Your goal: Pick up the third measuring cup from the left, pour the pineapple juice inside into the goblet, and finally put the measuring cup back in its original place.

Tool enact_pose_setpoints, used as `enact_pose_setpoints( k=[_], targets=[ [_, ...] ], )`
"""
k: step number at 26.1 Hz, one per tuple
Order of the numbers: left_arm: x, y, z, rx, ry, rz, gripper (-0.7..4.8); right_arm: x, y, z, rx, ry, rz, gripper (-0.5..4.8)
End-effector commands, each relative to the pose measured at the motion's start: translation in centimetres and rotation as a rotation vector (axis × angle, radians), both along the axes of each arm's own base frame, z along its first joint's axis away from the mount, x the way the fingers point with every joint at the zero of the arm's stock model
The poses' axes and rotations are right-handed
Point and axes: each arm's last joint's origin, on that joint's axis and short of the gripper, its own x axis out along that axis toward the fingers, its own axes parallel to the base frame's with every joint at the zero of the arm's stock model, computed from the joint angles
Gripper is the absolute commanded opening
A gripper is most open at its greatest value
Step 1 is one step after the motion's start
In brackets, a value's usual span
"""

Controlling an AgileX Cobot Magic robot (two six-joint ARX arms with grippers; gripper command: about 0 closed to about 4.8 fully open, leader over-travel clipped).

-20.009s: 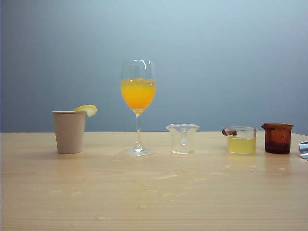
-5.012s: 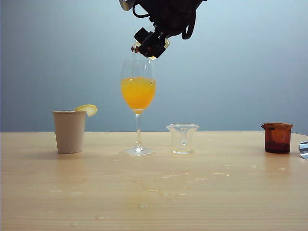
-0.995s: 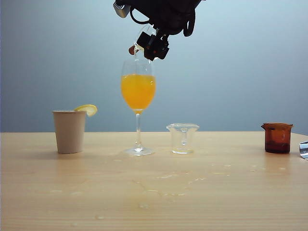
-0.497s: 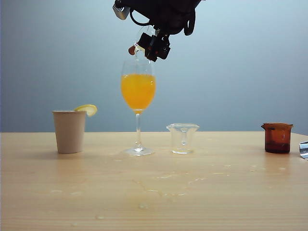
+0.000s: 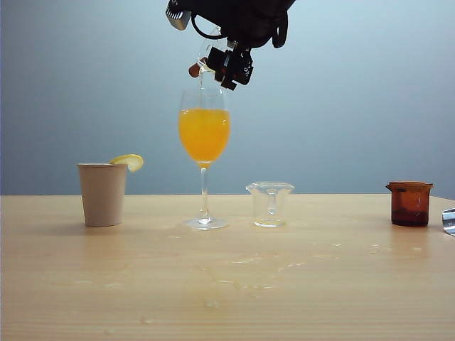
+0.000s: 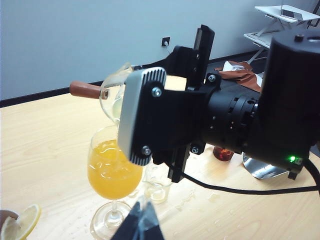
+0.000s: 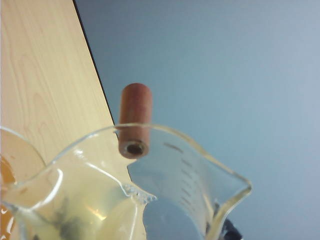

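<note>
My right gripper (image 5: 229,65) hangs high over the goblet (image 5: 204,135), shut on the third measuring cup (image 5: 208,55). The cup is tipped with its brown tab (image 5: 193,70) and rim just above the goblet's mouth. The right wrist view shows a little pale pineapple juice (image 7: 100,212) lying in the tilted cup (image 7: 180,170). The goblet holds orange liquid to about three quarters of the bowl. In the left wrist view the goblet (image 6: 112,170) stands below the tipped cup (image 6: 114,92). My left gripper (image 6: 142,225) is back from the goblet's foot, fingers together and empty.
A beige paper cup (image 5: 102,194) with a lemon slice stands left of the goblet. A clear flared cup (image 5: 269,204) is just right of it, and an amber cup (image 5: 410,204) sits far right beside a silver object (image 5: 448,221). Spilled drops (image 5: 249,273) wet the wooden table (image 5: 355,298).
The right wrist has rolled a little with the measuring cup, staying over the goblet. Earlier the cup stood on the table left of the amber cup. The left arm is still.
</note>
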Motion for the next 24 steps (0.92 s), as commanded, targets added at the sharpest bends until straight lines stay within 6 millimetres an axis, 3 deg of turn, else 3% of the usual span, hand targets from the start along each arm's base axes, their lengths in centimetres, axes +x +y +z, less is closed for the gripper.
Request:
enact_pose_setpoints(
  k=[1,24],
  targets=[
    [-0.1,0.05,0.37,-0.009,-0.016,0.001,-0.05,-0.13,0.03,0.8,-0.011,-0.049,0.006,2.69],
    [-0.09,0.05,0.37,-0.009,-0.016,0.001,-0.05,-0.42,0.4,0.81,-0.146,-0.104,0.038,2.69]
  ],
)
